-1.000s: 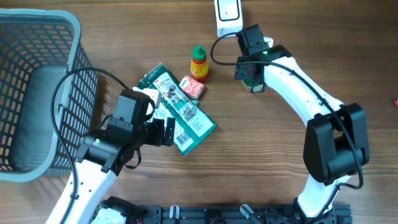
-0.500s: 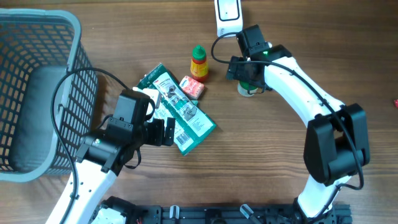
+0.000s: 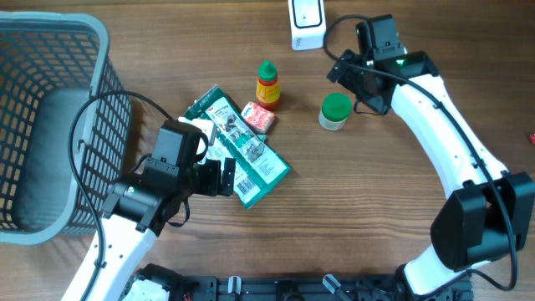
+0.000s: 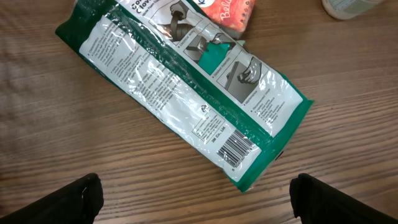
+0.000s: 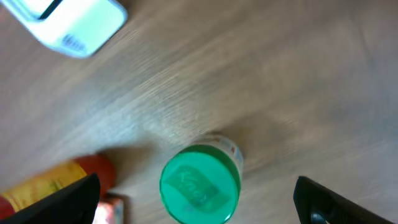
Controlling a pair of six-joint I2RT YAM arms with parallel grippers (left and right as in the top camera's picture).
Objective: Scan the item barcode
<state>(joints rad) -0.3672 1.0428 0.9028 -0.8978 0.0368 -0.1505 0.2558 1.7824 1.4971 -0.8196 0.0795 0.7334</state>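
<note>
Packet: green packet [image 3: 238,146] lies flat and slantwise, barcode [image 4: 238,148] end up, just beside left gripper [image 3: 224,177].
Left jaws: spread, empty.
Right gripper [image 3: 355,86]: spread, empty, beside green-lidded jar [image 3: 335,110], nearer scanner [image 3: 307,18].

A barcode [image 4: 238,148] sits on the packet's [image 4: 186,93] end nearest the left gripper [image 4: 199,205]. Its small print and the lid's [image 5: 200,185] mark are illegible.

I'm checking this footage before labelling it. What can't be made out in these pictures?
- green-lidded jar: no barcode visible; the right wrist view is blurred, and overhead shows its lid and pale body.
- white scanner: cut off by the overhead view's top edge.
- pink packet: cut off by the left wrist view's top edge.
</note>
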